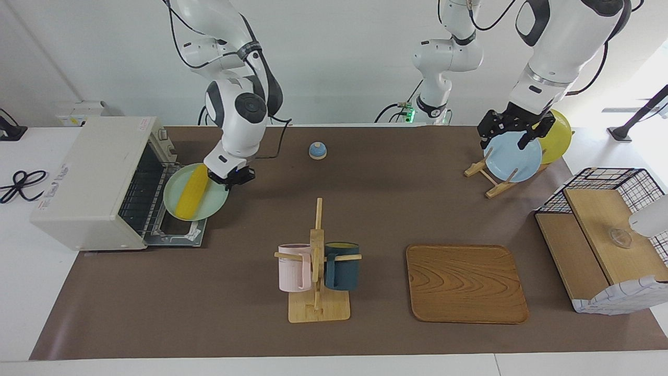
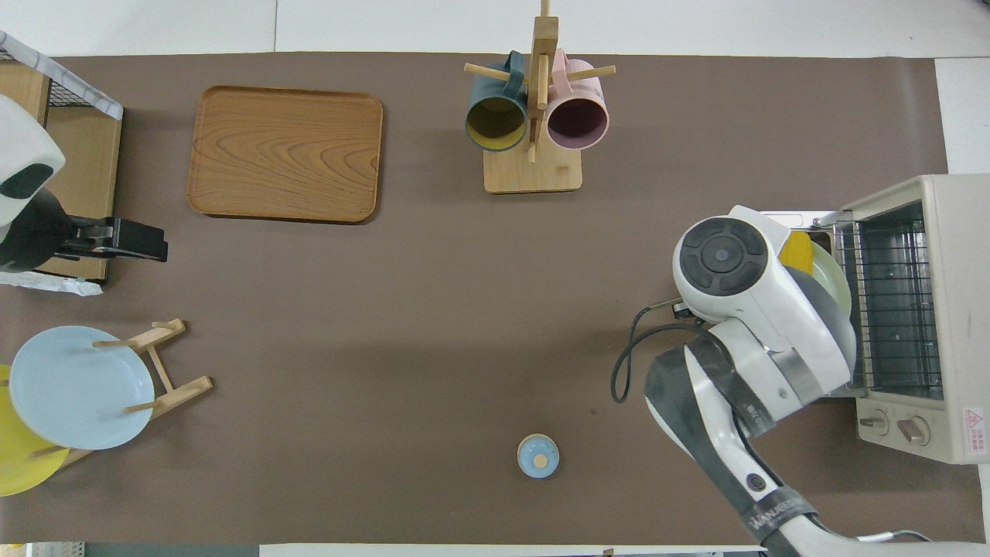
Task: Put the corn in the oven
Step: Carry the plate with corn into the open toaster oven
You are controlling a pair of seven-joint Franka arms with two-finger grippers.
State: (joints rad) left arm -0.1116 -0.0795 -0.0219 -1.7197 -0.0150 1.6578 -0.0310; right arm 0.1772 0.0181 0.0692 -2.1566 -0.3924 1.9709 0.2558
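Note:
The yellow corn (image 1: 191, 197) lies on a pale green plate (image 1: 214, 205). My right gripper (image 1: 230, 175) is shut on that plate's rim and holds it over the oven's open drop-down door (image 1: 177, 233), right in front of the wire rack (image 1: 136, 196). The off-white oven (image 1: 83, 183) stands at the right arm's end of the table. In the overhead view my right arm hides the gripper; only the corn's tip (image 2: 797, 251) and a bit of the plate (image 2: 835, 280) show beside the oven (image 2: 955, 309). My left gripper (image 1: 514, 134) waits open and empty over the bare table near the plate rack.
A mug stand (image 1: 317, 261) with a pink and a dark blue mug stands mid-table, a wooden tray (image 1: 464, 283) beside it. A small blue knobbed lid (image 1: 318, 150) lies near the robots. A rack holds a blue plate (image 1: 514, 159) and a yellow plate (image 1: 557, 134). A wire-and-wood shelf (image 1: 605, 235) stands at the left arm's end.

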